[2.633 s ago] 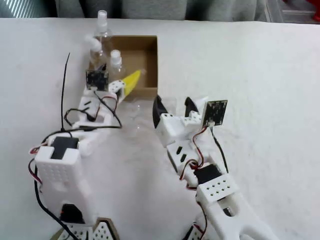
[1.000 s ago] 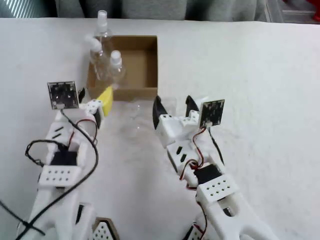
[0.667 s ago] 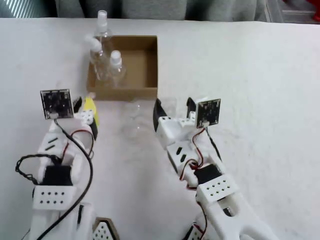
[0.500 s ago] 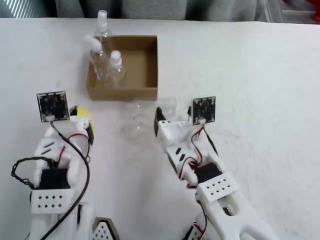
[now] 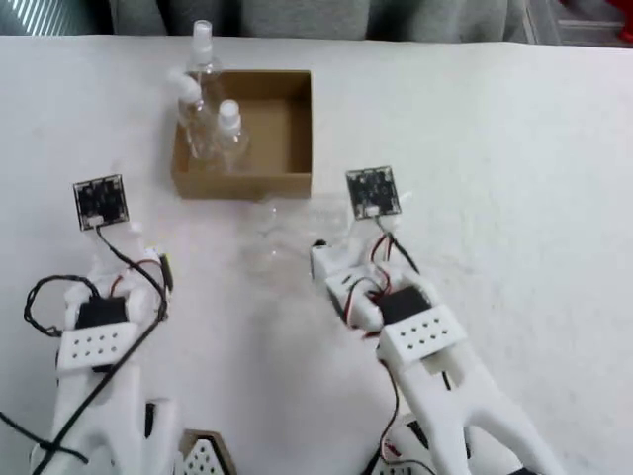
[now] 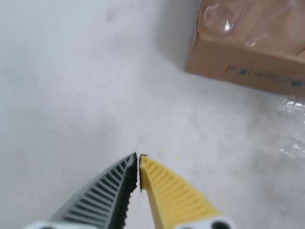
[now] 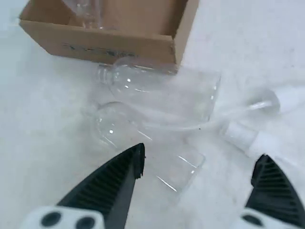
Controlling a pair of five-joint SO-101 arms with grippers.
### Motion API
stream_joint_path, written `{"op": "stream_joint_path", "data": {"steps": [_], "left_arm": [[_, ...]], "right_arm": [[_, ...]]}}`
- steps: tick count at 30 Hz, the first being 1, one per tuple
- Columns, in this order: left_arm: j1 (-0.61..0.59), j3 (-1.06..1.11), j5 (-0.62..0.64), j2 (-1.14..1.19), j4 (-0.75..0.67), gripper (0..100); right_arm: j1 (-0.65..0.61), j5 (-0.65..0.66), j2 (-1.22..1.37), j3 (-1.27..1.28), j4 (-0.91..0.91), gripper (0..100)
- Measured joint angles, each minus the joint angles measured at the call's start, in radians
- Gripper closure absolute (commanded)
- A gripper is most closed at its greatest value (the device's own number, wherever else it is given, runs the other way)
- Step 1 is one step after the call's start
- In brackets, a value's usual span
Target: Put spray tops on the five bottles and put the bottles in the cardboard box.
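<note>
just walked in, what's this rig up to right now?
Two arms are fitting spray tops on bottles and boxing them. Three capped bottles stand at the left side of the cardboard box. Two uncapped bottles lie on the table in front of the box, loose spray tops beside them. The right end effector hovers open over them. The left end effector is shut and empty over bare table.
</note>
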Motion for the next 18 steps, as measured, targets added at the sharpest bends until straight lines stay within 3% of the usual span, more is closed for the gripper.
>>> {"op": "stream_joint_path", "data": {"steps": [5,11,13,18], "left_arm": [[0.000,-0.003,0.000,0.133,-0.069,98],[0.000,-0.005,0.000,0.180,-0.107,98],[0.000,-0.005,0.000,0.183,-0.109,98],[0.000,-0.005,0.000,0.183,-0.109,98]], "right_arm": [[0.138,0.003,0.098,-0.173,0.193,66.6],[0.230,0.023,0.302,-0.319,0.301,66.6],[0.272,0.094,0.376,-0.377,0.328,66.6],[0.344,0.440,0.512,-0.585,0.514,66.6]]}}
